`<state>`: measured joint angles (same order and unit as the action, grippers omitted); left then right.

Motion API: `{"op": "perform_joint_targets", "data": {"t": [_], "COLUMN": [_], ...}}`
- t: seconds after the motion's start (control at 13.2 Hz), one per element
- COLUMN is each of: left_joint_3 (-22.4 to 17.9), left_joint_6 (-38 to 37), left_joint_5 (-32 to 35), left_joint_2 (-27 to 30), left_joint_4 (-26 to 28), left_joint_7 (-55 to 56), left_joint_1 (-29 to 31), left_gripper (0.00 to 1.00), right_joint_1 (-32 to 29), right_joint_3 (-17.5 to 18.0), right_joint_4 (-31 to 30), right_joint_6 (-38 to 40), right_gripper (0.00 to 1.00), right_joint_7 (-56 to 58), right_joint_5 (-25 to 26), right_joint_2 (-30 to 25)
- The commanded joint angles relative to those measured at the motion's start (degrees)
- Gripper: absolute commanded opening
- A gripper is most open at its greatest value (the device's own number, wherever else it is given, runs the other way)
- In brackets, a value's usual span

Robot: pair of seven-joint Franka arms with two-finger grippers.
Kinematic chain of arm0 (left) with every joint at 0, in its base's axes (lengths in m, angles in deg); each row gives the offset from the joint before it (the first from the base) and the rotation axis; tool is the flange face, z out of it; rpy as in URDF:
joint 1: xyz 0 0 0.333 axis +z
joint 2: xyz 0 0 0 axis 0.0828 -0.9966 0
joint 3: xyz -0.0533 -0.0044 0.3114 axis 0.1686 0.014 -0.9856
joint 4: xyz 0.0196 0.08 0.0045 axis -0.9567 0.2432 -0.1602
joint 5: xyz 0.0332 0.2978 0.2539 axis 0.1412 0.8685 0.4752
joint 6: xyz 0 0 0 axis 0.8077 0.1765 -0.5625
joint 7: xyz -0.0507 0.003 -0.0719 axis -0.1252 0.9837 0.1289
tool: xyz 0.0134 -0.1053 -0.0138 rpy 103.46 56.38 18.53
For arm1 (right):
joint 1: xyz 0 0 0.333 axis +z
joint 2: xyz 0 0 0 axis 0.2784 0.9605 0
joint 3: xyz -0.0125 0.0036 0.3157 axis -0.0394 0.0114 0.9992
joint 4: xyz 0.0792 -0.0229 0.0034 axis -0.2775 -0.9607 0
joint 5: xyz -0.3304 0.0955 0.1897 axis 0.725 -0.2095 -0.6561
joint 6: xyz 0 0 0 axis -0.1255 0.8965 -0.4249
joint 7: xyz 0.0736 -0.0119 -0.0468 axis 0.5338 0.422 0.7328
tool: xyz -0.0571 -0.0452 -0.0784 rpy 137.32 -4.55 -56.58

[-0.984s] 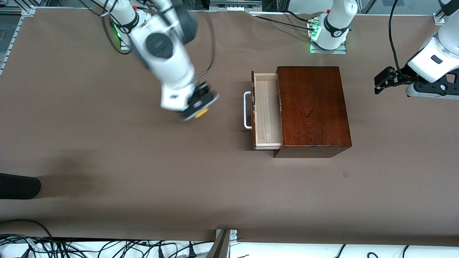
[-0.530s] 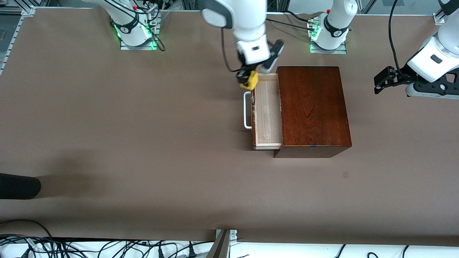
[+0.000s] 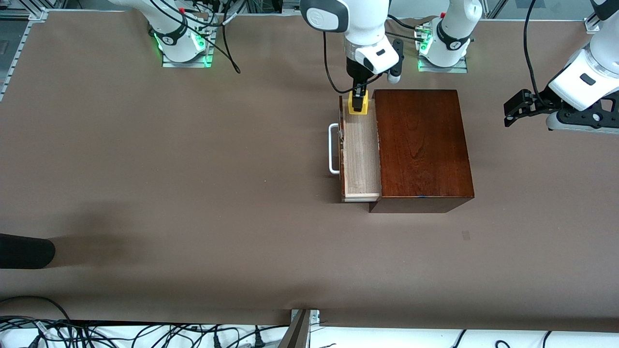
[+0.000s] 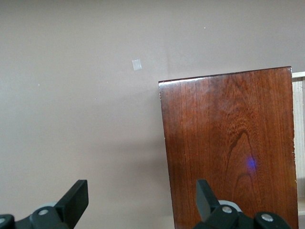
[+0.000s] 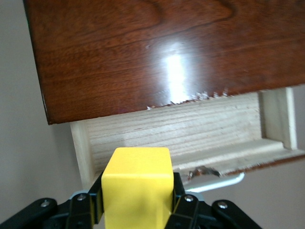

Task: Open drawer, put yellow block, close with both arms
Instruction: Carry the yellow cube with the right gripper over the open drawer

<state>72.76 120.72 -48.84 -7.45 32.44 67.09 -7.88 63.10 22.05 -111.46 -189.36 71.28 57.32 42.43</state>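
Two arms in shot, one busy, one waiting. Right gripper [image 3: 358, 102] is up over the open drawer [image 3: 360, 159], at the drawer's end farthest from the front cam, fingers clamped on the yellow block [image 3: 358, 107]. Right wrist view confirms: block [image 5: 138, 183] pinched between both black fingers [image 5: 93, 202], w/ the pale wood tray [image 5: 190, 133] below it and the glossy box top [image 5: 167, 52] alongside.

Drawer is pulled out of the mahogany box [image 3: 420, 145] toward the right arm's end of the table, white loop handle [image 3: 332, 148] on its front. Tray interior looks bare wood.

Left gripper [image 3: 516, 107] waits in the air over bare table [image 3: 193, 193], toward the left arm's end, well apart from the box. Left wrist view shows its fingers [image 4: 76, 200] spread apart, nothing between them, box top [image 4: 228, 143] in sight below.

Dark rounded object [image 3: 24, 251] at table edge near the right arm's end, nearer the front cam; can't tell what it is.
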Motion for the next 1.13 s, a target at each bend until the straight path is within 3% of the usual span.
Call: {"op": "perform_joint_targets", "data": {"t": [0.0, 0.45, 1.06], "left_joint_3": [0.06, 0.06, 0.06], "left_joint_6": [-1.52, -1.61, -1.87], "left_joint_5": [-0.16, -0.25, -0.25], "left_joint_2": [-0.18, -0.18, -0.18], "left_joint_4": [-1.28, -1.28, -1.28], "left_joint_7": [-0.79, -0.87, -0.87], "left_joint_1": [-0.12, -0.12, -0.12], "left_gripper": [1.00, 1.00, 1.00], "right_joint_1": [1.22, 1.14, 1.14], "right_joint_3": [-1.27, -1.27, -3.91], "right_joint_4": [4.17, 4.26, 4.35], "right_joint_6": [0.34, -3.60, -5.89], "right_gripper": [0.06, 0.04, 0.04], "right_joint_7": [6.61, 8.92, 12.51], "right_joint_5": [1.03, 1.03, 1.11], "right_joint_2": [4.03, 8.07, 11.95]}}
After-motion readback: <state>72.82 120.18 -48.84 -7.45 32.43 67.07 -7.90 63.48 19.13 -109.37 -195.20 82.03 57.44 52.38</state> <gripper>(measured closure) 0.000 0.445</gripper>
